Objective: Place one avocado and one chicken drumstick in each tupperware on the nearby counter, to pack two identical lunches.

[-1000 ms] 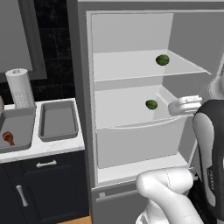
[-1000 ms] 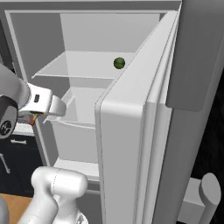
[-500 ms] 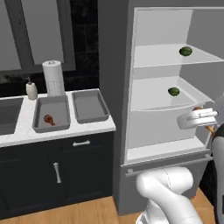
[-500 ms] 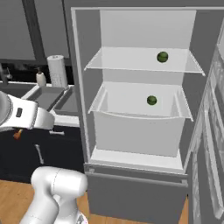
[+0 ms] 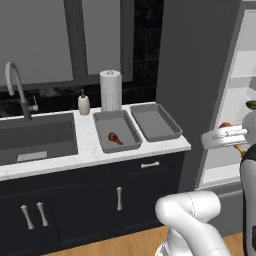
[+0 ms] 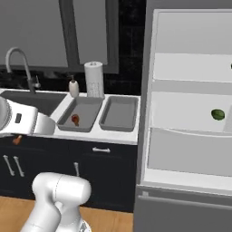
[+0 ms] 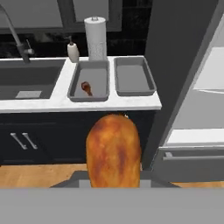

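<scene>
Jaws clamped on a drumstick [image 7: 113, 151]. Two grey trays at the bench's [image 5: 85, 150] right end; left tray [image 5: 117, 131] holds another drumstick [image 5: 114, 137].

The counter [image 5: 85, 150] is smooth white stone, faintly marbled. The 2 trays [image 5: 117, 131] [image 5: 155, 121] look matt grey, like plastic. The drumstick [image 7: 113, 151] at 6 o'clock in the hand view has glossy, mottled brown skin. The faucet [image 5: 14, 82] is shiny metal; the floor [image 7: 39, 175] is wood; the roll [image 5: 111, 90] is white paper.
</scene>
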Controlling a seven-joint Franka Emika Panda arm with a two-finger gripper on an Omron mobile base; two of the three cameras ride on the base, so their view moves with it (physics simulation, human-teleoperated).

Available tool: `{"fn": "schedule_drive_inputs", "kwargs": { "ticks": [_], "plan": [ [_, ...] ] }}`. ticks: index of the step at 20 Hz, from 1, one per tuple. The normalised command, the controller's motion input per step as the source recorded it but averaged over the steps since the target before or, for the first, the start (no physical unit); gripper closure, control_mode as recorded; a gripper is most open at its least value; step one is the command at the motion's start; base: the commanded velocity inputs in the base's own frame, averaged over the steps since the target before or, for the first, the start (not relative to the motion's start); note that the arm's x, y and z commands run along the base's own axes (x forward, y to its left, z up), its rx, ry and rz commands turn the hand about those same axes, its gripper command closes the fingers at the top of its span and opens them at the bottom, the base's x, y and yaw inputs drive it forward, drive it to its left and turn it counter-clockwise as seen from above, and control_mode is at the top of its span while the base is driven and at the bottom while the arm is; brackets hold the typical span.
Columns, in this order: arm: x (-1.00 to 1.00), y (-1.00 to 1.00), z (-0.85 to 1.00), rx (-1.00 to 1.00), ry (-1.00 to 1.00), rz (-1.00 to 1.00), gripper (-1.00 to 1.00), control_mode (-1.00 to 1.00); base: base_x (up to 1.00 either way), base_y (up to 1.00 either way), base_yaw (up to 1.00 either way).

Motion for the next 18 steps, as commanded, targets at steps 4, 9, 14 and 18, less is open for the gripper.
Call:
{"fn": "schedule_drive_inputs", "kwargs": {
  "ticks": [4, 9, 14, 18],
  "plan": [
    [0.0, 0.0, 0.0, 0.0, 0.0, 0.0, 1.0, 1.0, 1.0, 0.6, -0.1],
    [0.0, 0.0, 0.0, 0.0, 0.0, 0.0, 1.0, 1.0, 0.88, -0.03, -0.1],
    [0.08, 0.0, -0.03, -0.01, 0.01, -0.02, 1.0, -1.0, 0.17, -0.06, -0.06],
    [0.63, -0.21, -0.39, -0.08, 0.07, -0.07, 1.0, -1.0, 0.0, 0.0, 0.0]
  ]
}}
